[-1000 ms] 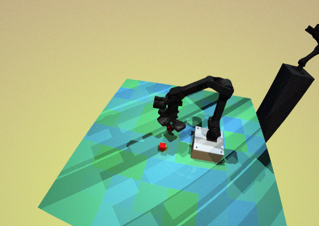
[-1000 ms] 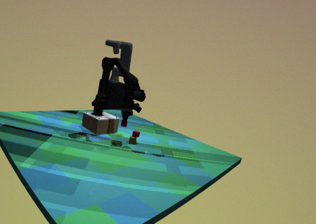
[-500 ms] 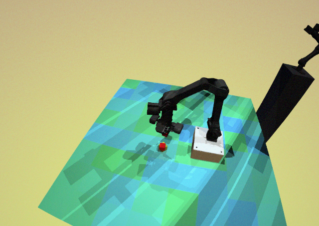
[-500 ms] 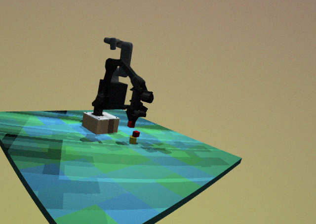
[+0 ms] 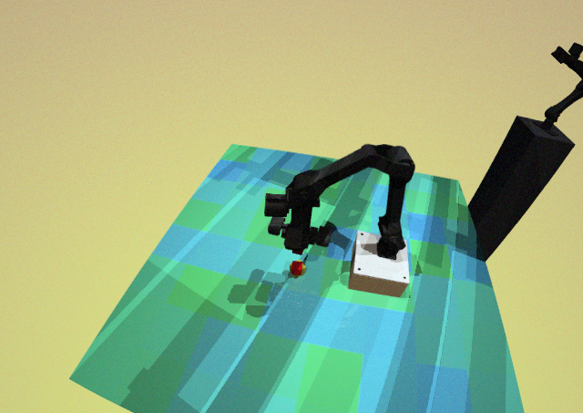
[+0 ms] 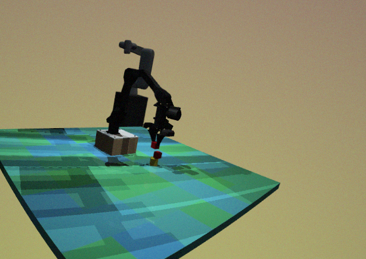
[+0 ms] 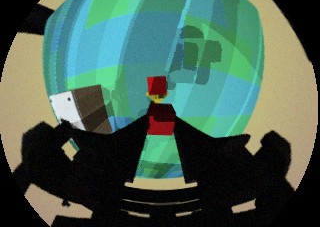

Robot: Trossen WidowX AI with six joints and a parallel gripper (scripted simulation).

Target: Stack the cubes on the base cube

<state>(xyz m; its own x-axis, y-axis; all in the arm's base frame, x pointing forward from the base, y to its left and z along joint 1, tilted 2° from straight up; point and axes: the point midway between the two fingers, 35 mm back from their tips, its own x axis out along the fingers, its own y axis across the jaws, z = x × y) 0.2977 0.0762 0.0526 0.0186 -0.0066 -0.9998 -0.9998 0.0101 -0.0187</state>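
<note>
The yellow base cube (image 5: 303,269) (image 6: 153,162) (image 7: 158,98) stands on the patterned table. One red cube (image 5: 297,268) (image 6: 157,154) (image 7: 157,85) rests on top of it, offset over one corner and looking level. My gripper (image 5: 298,248) (image 6: 155,144) (image 7: 160,118) is shut on the other red cube (image 5: 297,252) (image 6: 154,146) (image 7: 161,127). It holds this cube above the base cube, with a visible gap below it in the exterior view. In the wrist view the held cube partly hides the base cube.
The arm's white-topped brown mounting box (image 5: 380,267) (image 6: 103,144) (image 7: 90,104) stands beside the cubes. A black pedestal (image 5: 517,178) (image 6: 138,110) with another arm stands beyond the table (image 5: 282,380) (image 6: 132,218). Arm shadows fall near the cubes.
</note>
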